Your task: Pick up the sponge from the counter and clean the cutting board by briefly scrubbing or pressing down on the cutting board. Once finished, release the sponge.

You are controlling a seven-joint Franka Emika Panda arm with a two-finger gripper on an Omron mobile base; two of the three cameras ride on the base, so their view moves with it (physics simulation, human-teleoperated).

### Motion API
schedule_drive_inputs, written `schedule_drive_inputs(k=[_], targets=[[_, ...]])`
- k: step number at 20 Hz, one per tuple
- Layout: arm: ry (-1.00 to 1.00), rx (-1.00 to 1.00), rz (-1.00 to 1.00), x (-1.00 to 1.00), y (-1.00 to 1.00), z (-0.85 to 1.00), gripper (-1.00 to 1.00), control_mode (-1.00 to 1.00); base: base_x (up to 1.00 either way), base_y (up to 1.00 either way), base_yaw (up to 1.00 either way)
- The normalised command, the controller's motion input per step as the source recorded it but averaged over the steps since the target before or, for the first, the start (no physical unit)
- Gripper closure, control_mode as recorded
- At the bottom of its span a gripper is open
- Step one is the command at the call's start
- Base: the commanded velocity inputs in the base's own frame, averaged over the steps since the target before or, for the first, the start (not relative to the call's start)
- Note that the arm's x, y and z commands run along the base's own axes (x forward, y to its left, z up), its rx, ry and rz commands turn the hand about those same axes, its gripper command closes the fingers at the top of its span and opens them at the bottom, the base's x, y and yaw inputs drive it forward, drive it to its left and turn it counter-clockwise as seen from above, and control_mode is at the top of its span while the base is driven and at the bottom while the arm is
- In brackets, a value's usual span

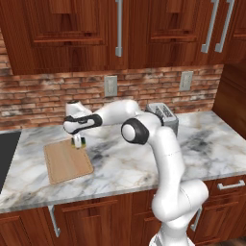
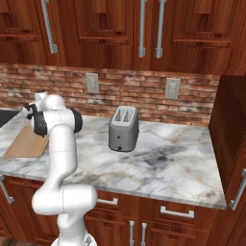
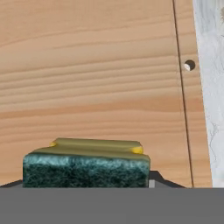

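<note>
- Gripper [image 1: 77, 142]: hangs from the white arm over the far right corner of the cutting board, pointing down. In the hand view the sponge sits between its fingers, so it appears closed on the sponge; the fingertips themselves are hidden behind the block.
- Cutting board [image 1: 66, 160]: flat tan wooden rectangle lying on the counter [image 1: 144, 163], left of the arm. Long axis runs from the wall toward the counter's front edge, slightly slanted. In the hand view its grain runs across the picture, with a rim groove and a small hole near the edge beside the marble. Judged stiff and stable enough to take a downward press.
- Sponge [image 3: 86, 165]: yellow body, dark green scrub layer facing the camera. Held at or just above the board surface; contact cannot be told. Long axis lies across the fingers' line. Judged light, soft, compressible; best gripped across its short sides, as now.
- Toaster [image 1: 163, 115]: stands on the counter, well apart from the board.
</note>
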Motion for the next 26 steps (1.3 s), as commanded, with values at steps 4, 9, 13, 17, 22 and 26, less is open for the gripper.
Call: schedule_drive_inputs(k=[4,9,13,17,22,26], targets=[[0.0,0.0,0.04,0.31,0.4,0.0,1.0,-1.0,0.0,0.0,0.0],[0.0,0.0,0.07,0.04,0.42,-0.06,1.0,-1.0,0.0,0.0,0.0],[-0.04,0.0,0.09,-0.33,0.45,-0.12,1.0,-1.0,0.0,0.0,0.0],[-0.01,0.0,0.09,-0.45,0.42,-0.08,1.0,-1.0,0.0,0.0,0.0],[0.05,0.0,0.13,-0.4,0.37,0.0,1.0,-1.0,0.0,0.0,0.0],[0.11,0.0,0.17,-0.47,0.28,0.0,1.0,-1.0,0.0,0.0,0.0]])
